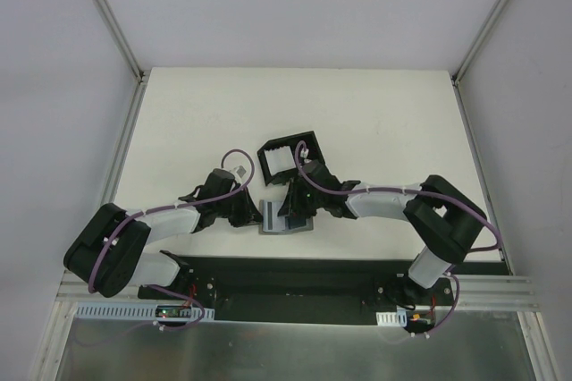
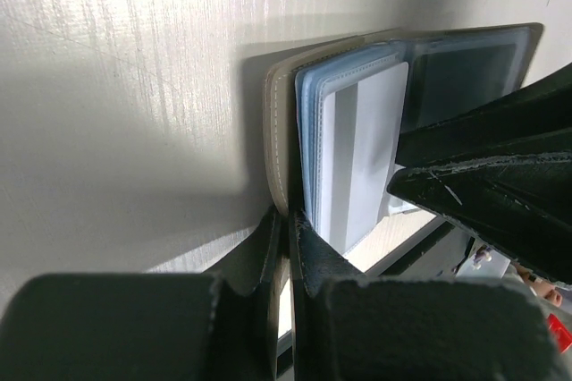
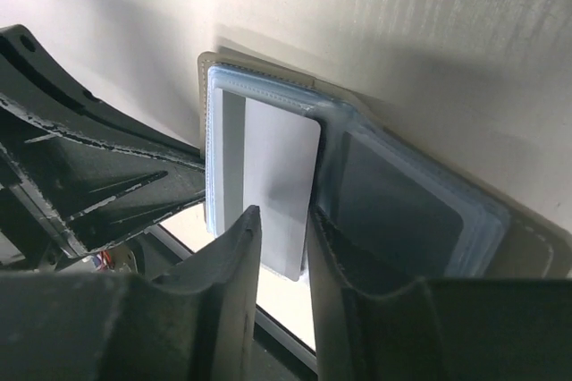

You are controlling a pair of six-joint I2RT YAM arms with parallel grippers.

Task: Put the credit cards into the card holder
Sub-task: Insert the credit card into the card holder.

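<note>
Beyond both sets of fingers, on the white table (image 1: 375, 122), a black box frame (image 1: 286, 139) stands partly behind the right arm. The left gripper (image 2: 288, 220) is pinched tight on the cover edge of the card holder (image 2: 281, 131), an open grey stitched wallet with clear plastic sleeves. The right gripper (image 3: 284, 220) stands at a narrow gap and clamps nothing. Just past its tips, a plain pale credit card (image 3: 277, 166) sits partway in a sleeve. To the right of those fingers, a dark card (image 3: 402, 211) fills another pocket.
</note>
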